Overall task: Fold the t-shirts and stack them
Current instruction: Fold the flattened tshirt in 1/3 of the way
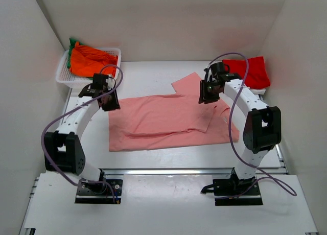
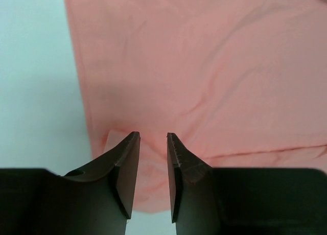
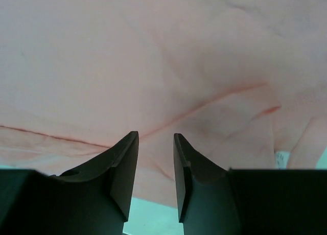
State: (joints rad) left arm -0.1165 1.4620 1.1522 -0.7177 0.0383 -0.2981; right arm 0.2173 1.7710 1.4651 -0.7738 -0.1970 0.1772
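Salmon-pink fabric t-shirt [image 1: 163,120] lies spread on the white worktop [image 1: 153,76]; left fingers [image 2: 127,168] and right fingers [image 3: 125,168] hover over it, parted, grasping nothing.

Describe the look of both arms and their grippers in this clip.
The left arm and right arm have white links, boxy black joint housings and black base plates. A lavender cable loops along each. The left gripper and right gripper each carry two black wedge-shaped fingers tapering to thin tips.
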